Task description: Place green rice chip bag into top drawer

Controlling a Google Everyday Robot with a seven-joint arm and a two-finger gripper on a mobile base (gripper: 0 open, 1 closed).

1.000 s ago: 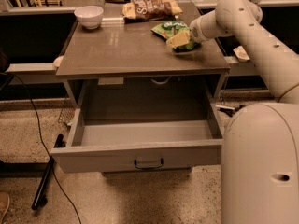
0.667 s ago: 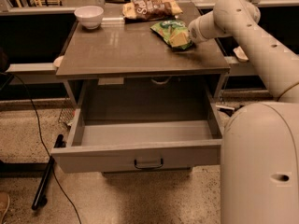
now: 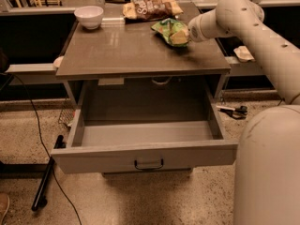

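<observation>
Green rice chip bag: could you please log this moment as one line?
pincer: at green rice chip bag on tabletop | top drawer: open, nothing visible inside | bag not yet placed

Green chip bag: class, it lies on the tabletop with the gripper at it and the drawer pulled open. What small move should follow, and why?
Probably lift the green chip bag slightly off the tabletop. The gripper is at the bag's right edge, the bag lies on the surface, and the open drawer sits lower, toward the front.
</observation>
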